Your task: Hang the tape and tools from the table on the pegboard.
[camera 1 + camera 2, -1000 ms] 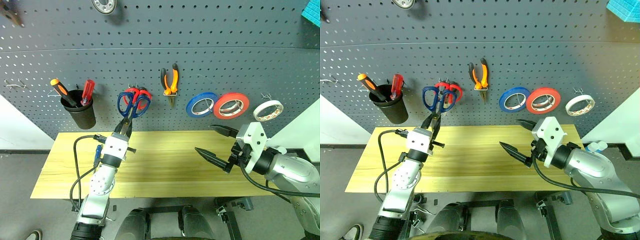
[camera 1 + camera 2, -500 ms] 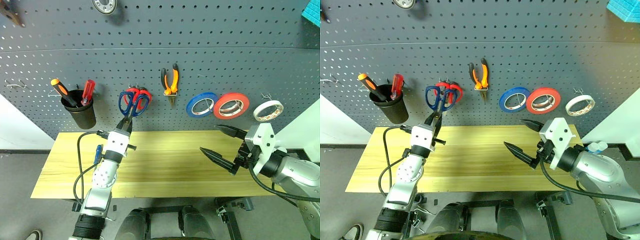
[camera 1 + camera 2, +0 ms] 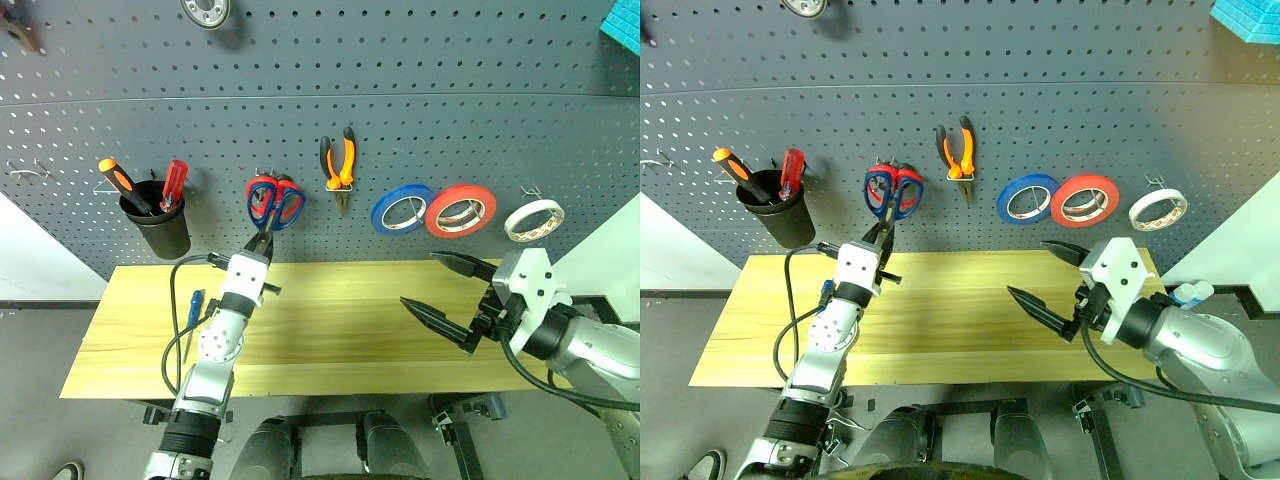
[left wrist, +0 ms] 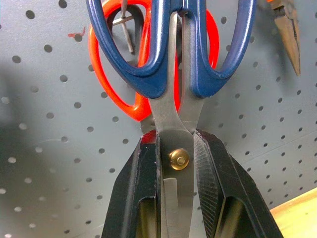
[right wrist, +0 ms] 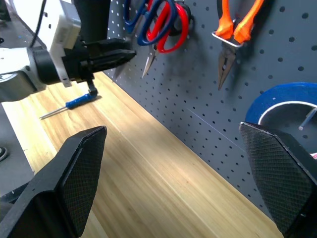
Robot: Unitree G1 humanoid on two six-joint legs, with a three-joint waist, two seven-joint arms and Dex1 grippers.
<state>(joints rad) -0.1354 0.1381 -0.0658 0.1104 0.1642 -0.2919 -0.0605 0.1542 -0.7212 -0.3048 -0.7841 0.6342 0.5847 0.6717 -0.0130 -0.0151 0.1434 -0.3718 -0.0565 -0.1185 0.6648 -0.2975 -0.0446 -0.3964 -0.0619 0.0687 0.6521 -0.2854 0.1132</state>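
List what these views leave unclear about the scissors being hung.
- Left wrist view: the hook behind the blue-handled scissors is masked by their handles, so whether they have caught it cannot be told.
- Their blade tips: hidden between the left gripper fingers.
- Red-handled scissors: mostly covered by the blue pair.

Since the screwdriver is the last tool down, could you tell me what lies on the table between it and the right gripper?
In the left eye view, the left arm and bare table lie between the blue-handled screwdriver and the open right gripper.
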